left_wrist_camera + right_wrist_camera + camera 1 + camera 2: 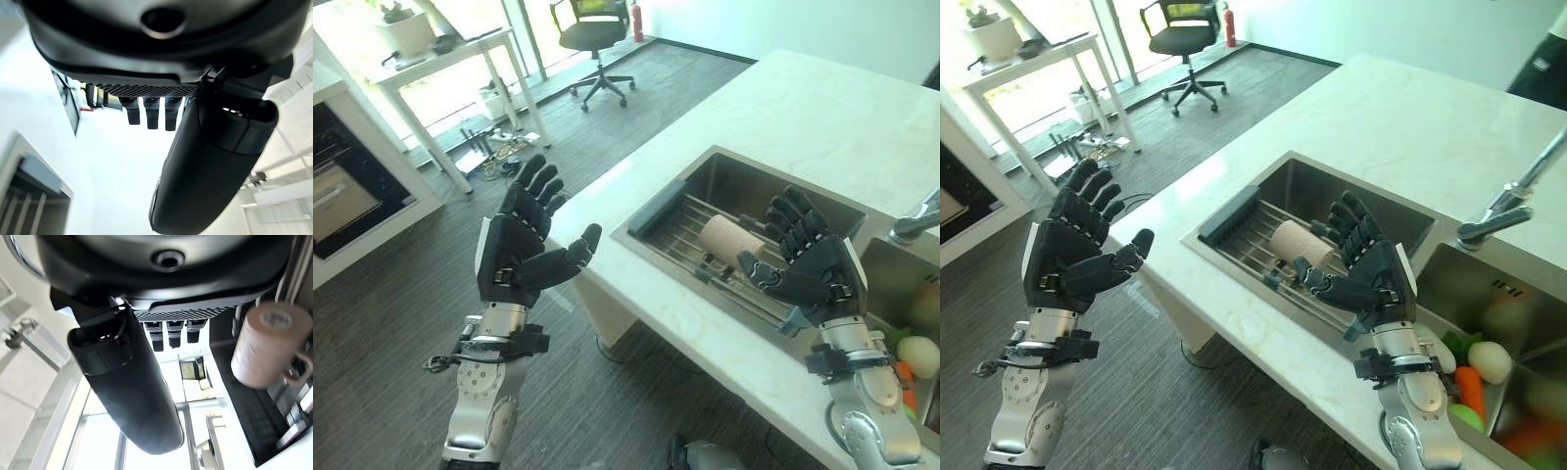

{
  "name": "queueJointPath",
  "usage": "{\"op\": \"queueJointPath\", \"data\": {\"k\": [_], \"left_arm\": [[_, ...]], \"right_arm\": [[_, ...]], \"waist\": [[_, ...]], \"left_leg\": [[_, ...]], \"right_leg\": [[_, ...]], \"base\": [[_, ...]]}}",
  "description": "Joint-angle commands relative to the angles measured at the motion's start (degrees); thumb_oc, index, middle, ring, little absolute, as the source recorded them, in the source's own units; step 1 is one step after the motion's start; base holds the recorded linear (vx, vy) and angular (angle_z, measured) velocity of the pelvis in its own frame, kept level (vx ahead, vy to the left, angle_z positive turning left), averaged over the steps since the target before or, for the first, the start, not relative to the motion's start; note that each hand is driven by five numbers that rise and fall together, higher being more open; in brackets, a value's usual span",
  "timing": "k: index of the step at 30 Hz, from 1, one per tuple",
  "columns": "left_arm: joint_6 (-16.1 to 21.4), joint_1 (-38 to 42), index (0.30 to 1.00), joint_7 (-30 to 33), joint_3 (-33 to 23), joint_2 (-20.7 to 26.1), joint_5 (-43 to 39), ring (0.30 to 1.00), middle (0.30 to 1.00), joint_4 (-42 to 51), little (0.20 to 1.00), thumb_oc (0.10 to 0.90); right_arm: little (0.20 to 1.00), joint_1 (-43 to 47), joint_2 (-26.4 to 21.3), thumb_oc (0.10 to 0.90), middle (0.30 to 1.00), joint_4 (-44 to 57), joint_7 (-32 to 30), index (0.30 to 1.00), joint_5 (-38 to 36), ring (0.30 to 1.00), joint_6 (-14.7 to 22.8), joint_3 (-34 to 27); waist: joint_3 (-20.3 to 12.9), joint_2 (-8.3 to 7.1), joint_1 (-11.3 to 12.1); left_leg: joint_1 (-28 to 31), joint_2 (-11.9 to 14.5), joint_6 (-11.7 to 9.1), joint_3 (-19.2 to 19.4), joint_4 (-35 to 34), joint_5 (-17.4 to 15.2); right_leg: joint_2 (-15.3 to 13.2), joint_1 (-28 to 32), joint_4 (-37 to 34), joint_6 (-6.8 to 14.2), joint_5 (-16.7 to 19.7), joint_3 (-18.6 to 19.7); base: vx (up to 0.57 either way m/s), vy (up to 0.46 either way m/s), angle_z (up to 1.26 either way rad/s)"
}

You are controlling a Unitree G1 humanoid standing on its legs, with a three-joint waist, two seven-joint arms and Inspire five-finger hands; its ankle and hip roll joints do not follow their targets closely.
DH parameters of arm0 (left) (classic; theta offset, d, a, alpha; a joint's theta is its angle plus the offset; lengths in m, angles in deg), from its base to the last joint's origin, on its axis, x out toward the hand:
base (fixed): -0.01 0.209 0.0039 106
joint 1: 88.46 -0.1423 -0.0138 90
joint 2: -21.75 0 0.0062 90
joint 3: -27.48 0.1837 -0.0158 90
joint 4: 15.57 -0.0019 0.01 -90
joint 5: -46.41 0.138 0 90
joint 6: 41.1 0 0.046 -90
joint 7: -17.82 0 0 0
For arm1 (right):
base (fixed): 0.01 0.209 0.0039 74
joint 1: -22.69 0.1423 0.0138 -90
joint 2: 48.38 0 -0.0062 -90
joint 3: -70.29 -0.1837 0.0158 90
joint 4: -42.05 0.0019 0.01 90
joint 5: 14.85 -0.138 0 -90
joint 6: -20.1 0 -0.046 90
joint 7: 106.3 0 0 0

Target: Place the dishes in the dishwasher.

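Both hands raised, holding nothing: left hand (517, 257) over the floor beside the counter (822, 117), right hand (815, 266) just above the sink (1371, 201), fingers spread on both. Beige mug (726, 242) on its side on the sink rack (680, 230), long axis along the rack bars, base toward the right hand, handle seen in the right wrist view. Probably ceramic: rigid, light, breakable, maybe slick; best gripped round the body or by the handle

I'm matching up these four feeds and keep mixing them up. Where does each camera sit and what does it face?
Left eye view: on the head, looking down at the counter and sink; left hand and right hand raised, open.
Right eye view: same scene, slightly offset.
Left wrist view: along the left hand, facing across the counter to the wall.
Right wrist view: along the right hand, toward the mug.
Shared by all but the left wrist view: the mug lying on the sink rack.
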Motion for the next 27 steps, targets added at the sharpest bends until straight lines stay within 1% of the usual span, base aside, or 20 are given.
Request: {"op": "queueJointPath", "data": {"k": [1, 2, 3, 4, 5, 6, 7, 8, 9, 12, 14, 15, 17, 18, 20, 23, 24, 25, 26, 27], "left_arm": [[10.87, 0.43, 0.9, 1.48, -5.42, 2.17, -0.64, 0.9, 0.9, 6.01, 0.9, 0.8], [11.33, -0.37, 0.9, 1.21, -6.34, 2.41, -1.21, 0.9, 0.9, 6.49, 0.9, 0.8], [11.73, -1.29, 0.9, 1.15, -7.28, 2.44, -1.29, 0.9, 0.9, 6.99, 0.9, 0.8], [11.4, -2.27, 0.9, 1.99, -8.18, 2.16, -0.57, 0.9, 0.9, 7.73, 0.9, 0.8], [11.18, -2.27, 0.9, 1.99, -8.19, 1.96, -0.72, 0.9, 0.9, 7.78, 0.9, 0.8], [10.93, -2.21, 0.9, 1.44, -8.21, 1.68, -1.07, 0.9, 0.9, 7.81, 0.9, 0.8], [10.93, -2.19, 0.9, 1.04, -8.02, 1.74, -1.21, 0.9, 0.9, 7.75, 0.9, 0.8], [10.94, -1.81, 0.9, 0.68, -7.7, 1.89, -1.19, 0.9, 0.9, 7.55, 0.9, 0.8], [10.37, 0.17, 0.9, 0.71, -6.27, 2.68, -0.18, 0.9, 0.9, 6.84, 0.9, 0.8], [9.3, 1.42, 0.9, -0.46, -5.59, 3.66, 0.08, 0.9, 0.9, 7.1, 0.9, 0.8], [6.63, 1.57, 0.9, -0.71, -5.08, 4.78, 0.82, 0.9, 0.9, 7.92, 0.9, 0.8], [5.7, 1.86, 0.9, -1.37, -4.63, 5.27, 1.44, 0.9, 0.9, 8.01, 0.9, 0.8], [4.41, 2.07, 0.9, -1.94, -3.73, 6.4, 4.36, 0.9, 0.9, 9.31, 0.9, 0.8], [3.75, 2.47, 0.9, -2.07, -3.2, 7.99, 6.25, 0.9, 0.9, 9.59, 0.9, 0.8], [2.69, 2.78, 0.9, -3.15, -2.96, 9.49, 7.57, 0.9, 0.9, 10.11, 0.9, 0.8], [2.77, 3.98, 0.9, -5.06, -1.89, 10.66, 9.42, 0.9, 0.9, 10.33, 0.9, 0.8], [1.97, 5.23, 0.9, -7.25, -1.1, 11.76, 10.93, 0.9, 0.9, 10.39, 0.9, 0.8], [0.36, 6.44, 0.9, -9.03, -0.4, 13.31, 12.72, 0.9, 0.9, 10.38, 0.9, 0.8], [-0.37, 7.95, 0.9, -9.76, 0.22, 15.58, 14.61, 0.9, 0.9, 9.99, 0.9, 0.8], [-0.5, 8.52, 0.9, -10.03, 0.3, 16.35, 14.61, 0.9, 0.9, 9.89, 0.9, 0.8]], "right_arm": [[0.9, 3.5, -1.84, 0.8, 0.9, 6.42, 2.22, 0.9, -1.58, 0.9, 5.4, -4.72], [0.9, 3.34, -1.75, 0.8, 0.9, 6.74, 2.66, 0.9, -1.64, 0.9, 4.75, -4.95], [0.9, 3.19, -1.46, 0.8, 0.9, 6.84, 3.42, 0.9, -1.53, 0.9, 3.99, -5.11], [0.9, 2.93, -1.64, 0.8, 0.9, 7.26, 4.74, 0.9, -2.06, 0.9, 2.85, -5.11], [0.9, 2.91, -1.94, 0.8, 0.9, 7.45, 4.63, 0.9, -2.06, 0.9, 2.62, -5.13], [0.9, 2.88, -2.21, 0.8, 0.9, 8.01, 3.93, 0.9, -1.93, 0.9, 2.29, -4.92], [0.9, 2.69, -2.33, 0.8, 0.9, 8.65, 3.25, 0.9, -1.6, 0.9, 2.26, -4.75], [0.9, 2.21, -2.35, 0.8, 0.9, 9.16, 2.75, 0.9, -1.45, 0.9, 2.25, -4.97], [0.9, 1.06, -2.29, 0.8, 0.9, 9.53, 1.41, 0.9, -2.16, 0.9, 2.13, -5.9], [0.9, -0.24, -1.34, 0.8, 0.9, 10.12, 0.58, 0.9, -1.31, 0.9, 1.36, -6.62], [0.9, -1.08, -0.58, 0.8, 0.9, 11.24, -0.32, 0.9, -1.32, 0.9, 0.4, -7.0], [0.9, -1.22, -0.2, 0.8, 0.9, 11.4, -0.31, 0.9, -1.0, 0.9, 0.49, -6.97], [0.9, -1.24, 0.03, 0.8, 0.9, 12.02, -0.51, 0.9, -0.9, 0.9, 0.29, -6.67], [0.9, -0.47, -0.03, 0.8, 0.9, 11.54, 0.35, 0.9, -1.1, 0.9, 0.2, -6.19], [0.9, 1.18, -0.75, 0.8, 0.9, 10.51, 1.53, 0.9, -1.24, 0.9, 0.15, -5.33], [0.9, 2.09, -2.2, 0.8, 0.9, 9.86, 1.35, 0.9, -1.51, 0.9, 0.19, -5.23], [0.9, 2.61, -2.97, 0.8, 0.9, 9.43, 0.92, 0.9, -1.94, 0.9, 0.2, -5.23], [0.9, 3.14, -3.61, 0.8, 0.9, 9.04, 0.75, 0.9, -2.43, 0.9, -0.04, -5.21], [0.9, 3.67, -4.28, 0.8, 0.9, 8.57, 0.8, 0.9, -2.54, 0.9, -0.12, -4.95], [0.9, 3.84, -4.47, 0.8, 0.9, 8.39, 0.98, 0.9, -2.49, 0.9, -0.26, -4.97]], "waist": [[-3.44, 1.0, 0.05], [-3.35, 1.39, 0.29], [-3.17, 2.85, 0.44], [-3.89, 3.91, 0.96], [-4.12, 4.08, 1.15], [-4.33, 4.21, 1.29], [-4.58, 4.25, 0.52], [-4.71, 4.32, 0.0], [-5.48, 4.8, -1.33], [-5.95, 4.85, -2.22], [-5.85, 4.34, -2.45], [-5.55, 4.16, -2.55], [-5.27, 3.79, -2.48], [-5.04, 3.46, -2.01], [-5.11, 2.97, -0.83], [-5.57, 2.73, -0.81], [-5.96, 2.65, -0.81], [-6.3, 2.77, -0.98], [-6.52, 3.03, -1.34], [-6.58, 3.12, -1.43]], "left_leg": [[13.69, -0.31, -0.3, 2.3, -29.33, 8.12], [14.2, -0.47, -0.32, 0.43, -35.06, 8.82], [11.14, 0.39, -0.7, -4.71, -35.06, 6.23], [7.84, 0.42, -1.62, -10.82, -35.06, 4.55], [7.26, 0.12, -1.76, -11.91, -35.06, 4.02], [7.26, -0.32, -1.55, -12.41, -35.06, 2.32], [7.92, 0.28, -1.34, -11.42, -35.06, 0.18], [8.51, 0.77, -1.33, -10.11, -35.06, -0.52], [9.74, 0.15, -0.6, -9.08, -35.06, -2.61], [10.95, -0.47, 0.51, -7.91, -35.06, -4.12], [11.41, -1.6, 2.36, -6.9, -35.06, -5.65], [11.46, -1.71, 3.03, -6.06, -35.06, -6.15], [11.32, -1.63, 3.82, -4.58, -35.06, -6.8], [11.49, -0.9, 3.97, -2.68, -35.06, -7.18], [11.81, 0.04, 3.95, -0.01, -35.06, -7.56], [12.0, 0.1, 4.0, 0.21, -35.06, -7.65], [11.98, 0.14, 3.84, 0.36, -35.06, -7.66], [12.21, 0.25, 3.78, 0.61, -35.06, -7.66], [12.58, 0.33, 3.71, 0.85, -35.06, -7.66], [12.72, 0.37, 3.65, 0.91, -35.06, -7.64]], "right_leg": [[-1.8, 0.43, -0.82, 10.35, -0.03, 3.16], [-1.02, 0.63, -0.82, 10.8, -0.34, 5.29], [0.86, 0.98, -0.82, 11.29, -0.96, 7.62], [2.13, 1.21, -0.82, 11.53, -2.15, 10.52], [2.22, 1.37, -0.82, 11.62, -2.6, 11.25], [1.85, 1.4, -0.82, 11.98, -2.8, 11.83], [1.25, 1.37, -0.82, 12.27, -2.76, 12.04], [0.77, 1.4, -0.82, 12.47, -2.64, 11.84], [-0.21, 1.11, -0.82, 13.28, -2.4, 12.06], [-1.4, 0.81, -0.82, 14.37, -1.81, 12.16], [-3.25, 0.18, -0.82, 15.8, -0.66, 12.48], [-4.03, -0.31, -0.82, 16.38, -0.09, 12.38], [-5.12, -1.15, -0.82, 17.18, 0.69, 11.86], [-6.18, -1.68, -0.82, 17.73, 1.23, 8.98], [-7.67, -1.99, -0.82, 18.17, 1.41, 5.19], [-6.88, -1.96, -0.82, 17.68, 1.06, 6.03], [-6.74, -1.9, -0.82, 17.53, 0.89, 5.93], [-6.55, -1.72, -0.82, 17.46, 0.81, 5.81], [-6.14, -1.4, -0.82, 17.32, 0.67, 6.05], [-6.05, -1.29, -0.82, 17.28, 0.63, 6.03]], "base": [[0.19, 0.148, -1.29], [0.22, 0.238, -1.4], [0.32, 0.349, -1.34], [0.29, 0.336, -1.54], [0.27, 0.279, -1.69], [0.19, 0.202, -1.55], [0.17, 0.212, -1.42], [0.21, 0.364, -1.0], [0.19, 0.342, -0.54], [0.18, 0.297, -0.21], [0.18, 0.379, -0.21], [0.08, 0.315, -0.33], [-0.02, 0.19, -0.55], [-0.08, 0.089, -0.37], [-0.11, 0.023, -0.79], [-0.07, -0.04, -0.53], [-0.08, -0.096, -0.03], [-0.08, -0.126, 0.09], [-0.06, -0.111, 0.0], [-0.03, -0.081, -0.04]]}}
